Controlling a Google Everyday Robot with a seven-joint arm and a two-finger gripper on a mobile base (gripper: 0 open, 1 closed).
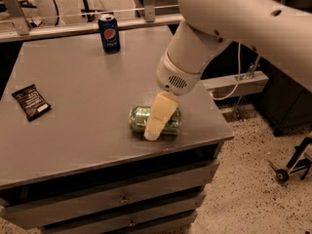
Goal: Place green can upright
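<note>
The thick, smooth white arm (243, 23) bears several small dark holes and a slotted wrist vent (177, 82). Its cream gripper (156, 123) hangs low over the table (83, 87) front.

One each: green can (138, 119) at claw (152, 132), Pepsi can (109, 32), packet (30, 102) perhaps

The gripper (152, 130) hangs right in front of the green can (138, 119), at the near right of the table (73, 130), so the can's middle is covered and only its two ends show. The arm (234, 23) runs out past the top and right edges. Print on the black packet (30, 101) at the left is too small to read. The drawers (97, 204) get chopped at the bottom, and some wheeled thing (292, 165) at the right edge is cut off too.
</note>
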